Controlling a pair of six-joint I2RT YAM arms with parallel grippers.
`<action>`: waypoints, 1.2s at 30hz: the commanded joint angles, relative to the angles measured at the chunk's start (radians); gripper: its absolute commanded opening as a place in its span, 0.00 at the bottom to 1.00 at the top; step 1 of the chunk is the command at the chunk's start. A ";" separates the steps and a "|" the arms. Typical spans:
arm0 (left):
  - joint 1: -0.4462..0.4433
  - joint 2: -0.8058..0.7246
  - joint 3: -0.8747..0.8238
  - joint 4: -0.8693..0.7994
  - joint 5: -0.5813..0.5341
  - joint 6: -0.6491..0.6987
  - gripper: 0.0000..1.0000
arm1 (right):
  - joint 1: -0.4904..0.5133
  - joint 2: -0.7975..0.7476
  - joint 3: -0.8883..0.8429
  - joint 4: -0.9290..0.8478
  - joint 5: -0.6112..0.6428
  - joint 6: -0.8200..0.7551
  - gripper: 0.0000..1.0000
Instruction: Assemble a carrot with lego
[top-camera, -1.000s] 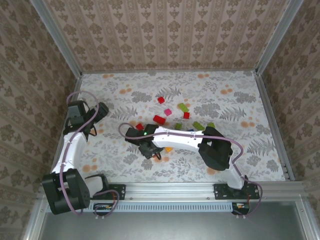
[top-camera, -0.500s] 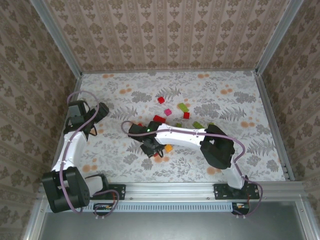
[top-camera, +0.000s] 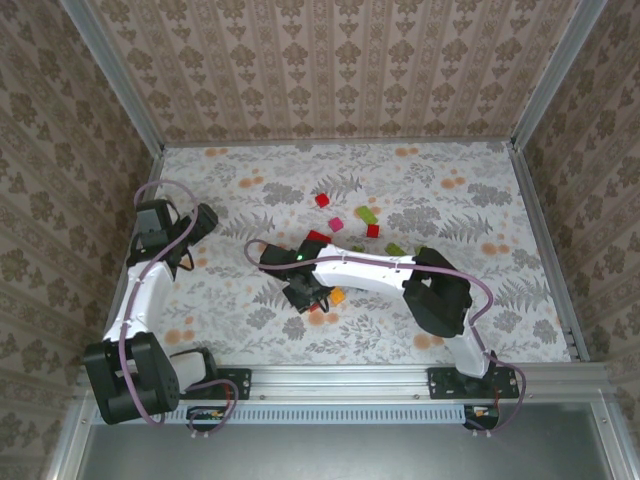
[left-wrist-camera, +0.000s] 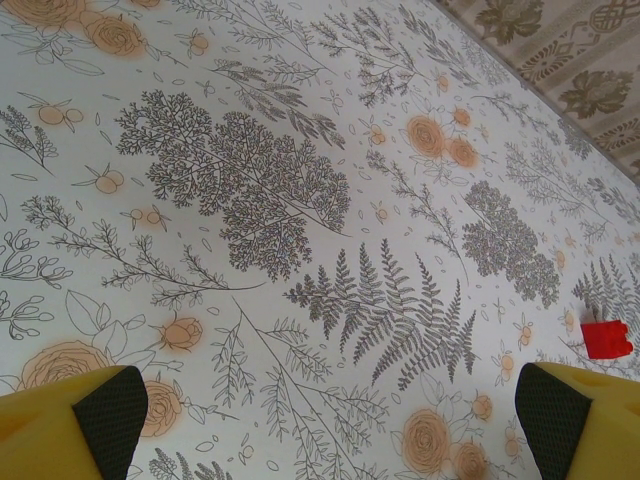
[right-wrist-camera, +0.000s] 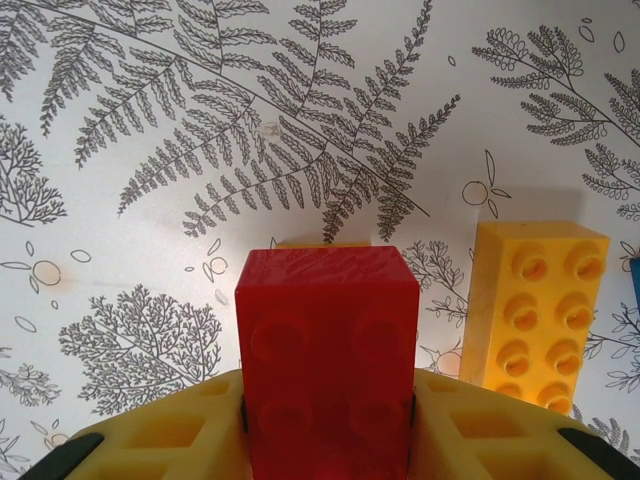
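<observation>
Table (top-camera: 480, 200) has a floral-print cover, with patterned wallpaper walls (top-camera: 330, 70) on three sides. Near centre, the right gripper (right-wrist-camera: 327, 405) pinches a red brick (right-wrist-camera: 327, 330), studded face toward the wrist camera, sticking out past the fingers. An orange brick (right-wrist-camera: 535, 310) lies just right of it, studs up, long axis roughly parallel. Left gripper (left-wrist-camera: 330, 410) is at left, fingers spread wide. Loose lego (top-camera: 366, 214) is scattered farther back, centre.

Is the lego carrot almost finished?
Not nearly. Done: nothing looks joined yet; the green brick, the pink brick and others lie scattered apart. In hand: the right tool grips a red brick beside an orange brick lying on the table. The left tool is open and empty. Left: nearly all the stacking.
</observation>
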 joint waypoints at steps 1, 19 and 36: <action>0.002 0.001 0.029 0.001 0.013 -0.009 0.99 | -0.009 -0.057 0.005 -0.027 -0.015 -0.025 0.39; 0.003 0.005 0.030 0.000 0.013 -0.008 0.99 | -0.026 -0.023 -0.008 0.006 -0.061 -0.051 0.40; 0.002 0.006 0.029 0.002 0.015 -0.008 0.99 | -0.031 0.020 -0.005 0.008 -0.052 -0.056 0.41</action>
